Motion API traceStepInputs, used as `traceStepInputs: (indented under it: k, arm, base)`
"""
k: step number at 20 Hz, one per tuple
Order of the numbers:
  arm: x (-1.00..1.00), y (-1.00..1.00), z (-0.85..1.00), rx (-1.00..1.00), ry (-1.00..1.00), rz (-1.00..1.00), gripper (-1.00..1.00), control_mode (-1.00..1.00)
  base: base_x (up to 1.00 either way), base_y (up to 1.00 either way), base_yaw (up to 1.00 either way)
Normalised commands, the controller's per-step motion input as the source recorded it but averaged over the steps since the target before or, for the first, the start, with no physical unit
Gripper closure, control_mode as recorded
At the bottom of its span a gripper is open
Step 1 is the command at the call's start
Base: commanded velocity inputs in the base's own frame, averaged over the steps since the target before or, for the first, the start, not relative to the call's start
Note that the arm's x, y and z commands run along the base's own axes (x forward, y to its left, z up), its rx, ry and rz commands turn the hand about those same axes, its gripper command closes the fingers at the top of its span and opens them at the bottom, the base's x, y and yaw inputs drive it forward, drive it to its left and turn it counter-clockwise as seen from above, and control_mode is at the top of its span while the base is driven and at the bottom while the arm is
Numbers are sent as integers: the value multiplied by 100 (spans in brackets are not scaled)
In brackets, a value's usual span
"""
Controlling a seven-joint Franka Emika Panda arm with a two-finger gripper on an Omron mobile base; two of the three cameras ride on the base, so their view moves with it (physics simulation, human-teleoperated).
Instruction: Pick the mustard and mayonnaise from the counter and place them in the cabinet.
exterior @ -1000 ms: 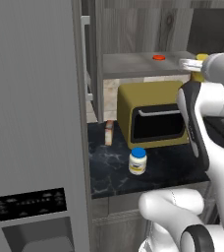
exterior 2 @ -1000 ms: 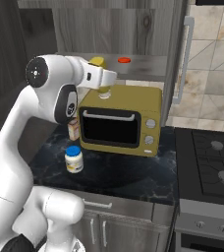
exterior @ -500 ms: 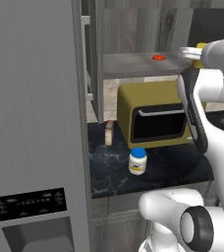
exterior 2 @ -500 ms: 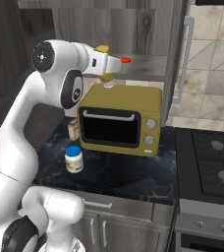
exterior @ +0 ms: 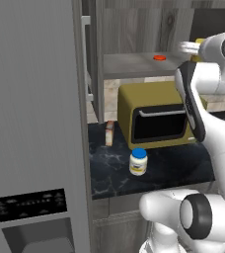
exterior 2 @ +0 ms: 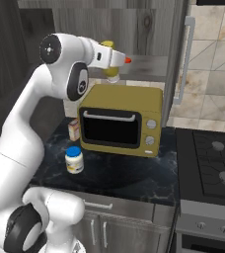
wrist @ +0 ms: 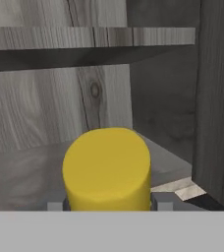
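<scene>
fridge (exterior: 35, 108): tall grey door at far left, beside the cabinet opening.
box (exterior: 109, 133): small tan carton on the counter (exterior: 178, 165), between fridge and oven.
mayonnaise (exterior: 138, 161): blue-lidded jar upright on the counter, in front of the oven's left corner, well below and apart from the hand; not yet picked.
oven (exterior: 156, 116): olive-yellow, sits under the cabinet shelf.
cabinet (exterior: 129, 64): open grey wall unit; a red disc (exterior: 159, 58) lies on its shelf.
mustard (wrist: 107, 168): clamped in the gripper (exterior 2: 113, 58), its yellow body upright between the fingers with the long axis across the hand's reach.
key relation: the shelf lies straight ahead of and just below the bottle; in the right base view the bottle (exterior 2: 110, 74) hangs at the shelf's front edge, above the oven top.
gripper state: clenched on the mustard.
arm pose: raised high, elbow bent, wrist level and pointing into the cabinet.
judgement: next comes a short forward push, then setting the bottle down.
</scene>
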Motion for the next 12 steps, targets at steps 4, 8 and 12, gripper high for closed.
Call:
traceStepInputs:
  k: [4, 8, 12]
  arm:
    - [43, -8, 0, 0, -1, 0, 100, -100]
    - [45, -12, 0, 0, -2, 0, 100, -100]
    - [40, -11, 0, 0, -1, 0, 100, -100]
  base:
    - [0, 0, 0]
    - [0, 0, 0]
    - [0, 0, 0]
